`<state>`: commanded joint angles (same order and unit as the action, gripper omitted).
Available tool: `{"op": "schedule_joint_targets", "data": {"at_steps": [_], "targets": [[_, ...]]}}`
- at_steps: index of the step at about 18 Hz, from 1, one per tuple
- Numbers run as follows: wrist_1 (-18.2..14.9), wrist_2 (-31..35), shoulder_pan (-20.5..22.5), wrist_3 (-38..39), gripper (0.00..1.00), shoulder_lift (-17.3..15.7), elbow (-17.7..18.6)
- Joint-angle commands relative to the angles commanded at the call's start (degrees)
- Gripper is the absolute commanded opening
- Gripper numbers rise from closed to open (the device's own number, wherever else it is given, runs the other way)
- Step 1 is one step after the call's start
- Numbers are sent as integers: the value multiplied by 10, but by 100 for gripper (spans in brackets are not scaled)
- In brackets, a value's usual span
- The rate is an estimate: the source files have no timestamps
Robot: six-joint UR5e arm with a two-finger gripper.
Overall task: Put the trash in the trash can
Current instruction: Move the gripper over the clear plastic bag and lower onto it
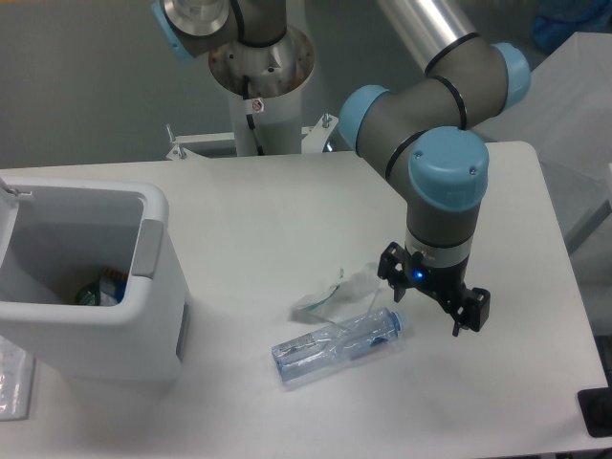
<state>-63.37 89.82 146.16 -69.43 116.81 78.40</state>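
Note:
A crushed clear plastic bottle [339,345] with a bluish cap lies on the white table, cap end pointing right. Just above it lies a crumpled clear wrapper [337,292] with a green bit. My gripper [428,314] hangs high over the table just right of the bottle's cap, pointing down. It is open and nothing sits between its fingers. The trash can [86,317], a large white bin with a thick rim, stands at the left. Some green and red items show at its bottom.
The arm's base [258,67] rises at the table's back edge. A clear plastic item [13,382] lies at the far left, beside the bin. A dark object [596,411] sits at the lower right corner, off the table's right edge.

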Motion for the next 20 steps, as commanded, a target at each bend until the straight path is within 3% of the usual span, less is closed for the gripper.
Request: {"op": "schedule_joint_targets", "data": {"at_steps": [6,13,15,17,20], "targets": [[2,-8,-8,22,100,-3,18],[14,-3,-36,110,100,-36,114],[49,19,-49,116,100,-49,177],[110,63,-68,117,100,-51,225],[121,78,-88,121,100,-47,241]]}}
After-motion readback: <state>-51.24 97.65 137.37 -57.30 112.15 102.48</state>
